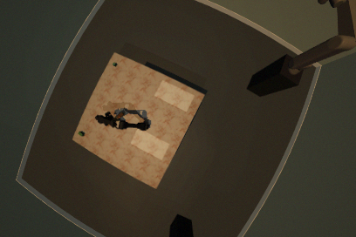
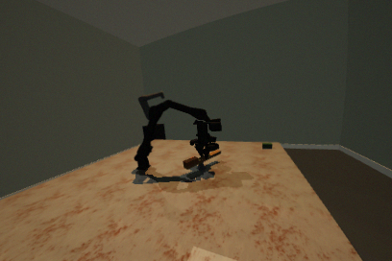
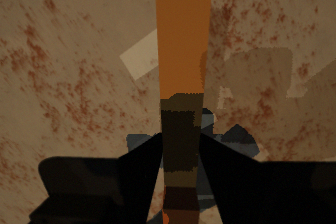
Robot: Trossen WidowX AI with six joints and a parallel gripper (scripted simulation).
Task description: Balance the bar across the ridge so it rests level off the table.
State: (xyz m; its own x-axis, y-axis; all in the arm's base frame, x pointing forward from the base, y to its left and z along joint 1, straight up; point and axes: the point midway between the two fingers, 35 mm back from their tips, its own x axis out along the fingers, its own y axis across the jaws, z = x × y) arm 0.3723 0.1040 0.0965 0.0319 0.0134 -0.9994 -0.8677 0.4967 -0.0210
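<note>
My gripper [image 3: 180,137] [image 2: 206,150] [image 1: 119,118] is shut on the orange bar [image 3: 183,50] [image 2: 191,162] and grips it near its dark end. In the wrist view the bar runs straight away from me between the two black fingers. In the exterior view it hangs tilted a little above the table, its far end higher. Blue-grey patches of shadow show just under the fingers, on both sides of the bar. I cannot tell whether the bar touches the ridge.
The mottled tan table [image 1: 119,165] [image 2: 257,206] bears two pale rectangles [image 1: 174,95] [image 1: 150,145]. Small green blocks [image 1: 115,64] [image 1: 80,133] [image 2: 267,145] sit near its edges. A dark box [image 1: 274,78] stands on the floor far off.
</note>
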